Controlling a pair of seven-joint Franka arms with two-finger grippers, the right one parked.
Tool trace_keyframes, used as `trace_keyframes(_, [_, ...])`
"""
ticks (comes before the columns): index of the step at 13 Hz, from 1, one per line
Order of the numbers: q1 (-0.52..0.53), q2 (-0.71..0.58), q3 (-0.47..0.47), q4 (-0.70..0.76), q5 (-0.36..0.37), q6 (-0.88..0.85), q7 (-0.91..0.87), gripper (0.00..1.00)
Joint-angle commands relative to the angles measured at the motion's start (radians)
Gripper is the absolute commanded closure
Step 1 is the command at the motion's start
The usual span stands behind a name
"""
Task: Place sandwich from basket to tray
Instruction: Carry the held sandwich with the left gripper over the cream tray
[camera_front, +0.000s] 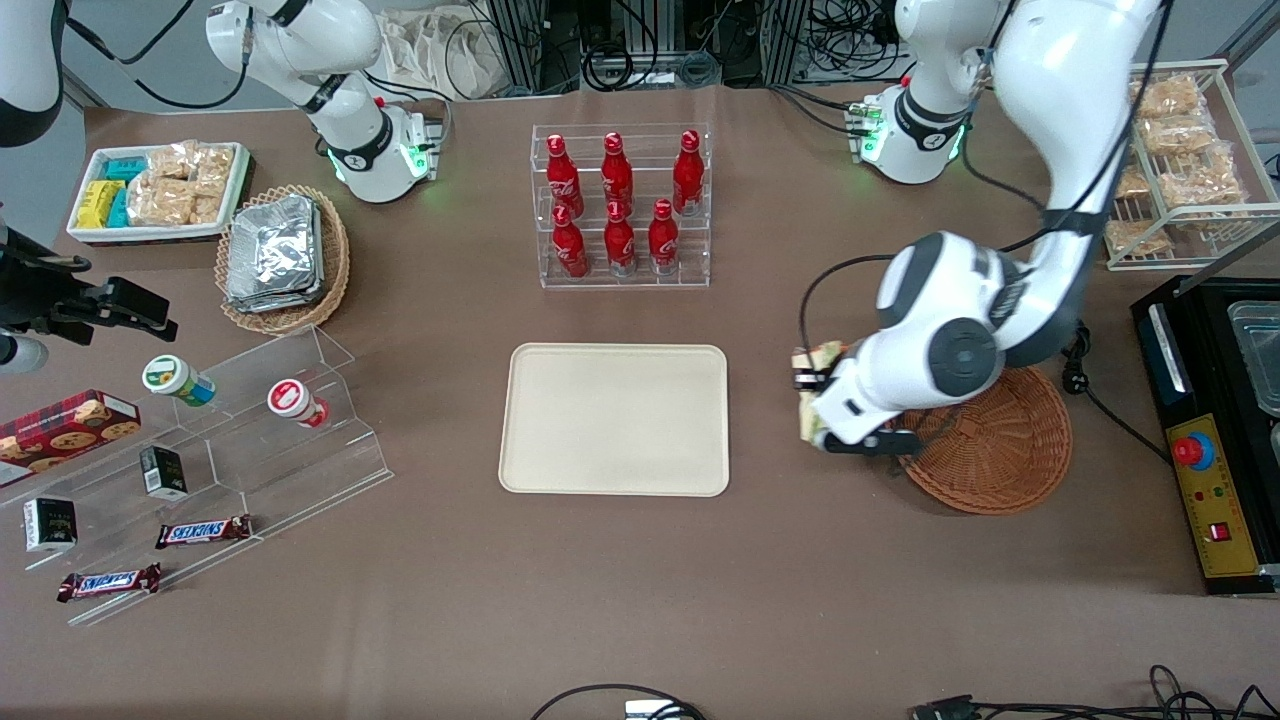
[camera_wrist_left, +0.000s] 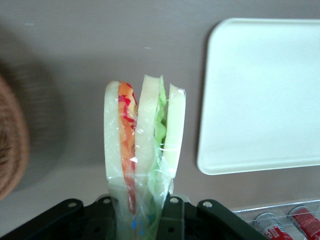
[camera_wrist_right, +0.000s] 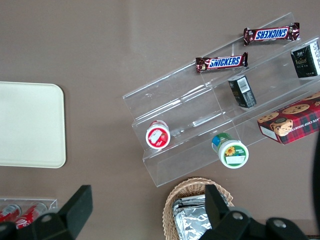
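In the middle of the front view the tray (camera_front: 615, 420) lies bare on the table (camera_front: 640, 600); to its right the gripper (camera_front: 812, 405) hangs above the table between tray and basket (camera_front: 1000, 445), its fingers (camera_wrist_left: 170, 212) clamped on the sandwich (camera_wrist_left: 145, 135), which is clear of the basket and held on edge. The step in hand looks like the carry across. Next, I judge, the arm must travel toward the frame's centre until the sandwich is over the tray, then lower and release.
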Motion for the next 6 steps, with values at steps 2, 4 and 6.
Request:
trace_keyframes(2, [-0.061, 0.129, 0.007, 0.084, 0.032, 0.072, -0.031, 0.78])
trace_keyframes(4, [-0.099, 0.191, 0.007, 0.131, 0.041, 0.077, -0.063, 0.78])
trace_keyframes(6, [-0.119, 0.245, 0.008, 0.185, 0.040, 0.078, -0.112, 0.78])
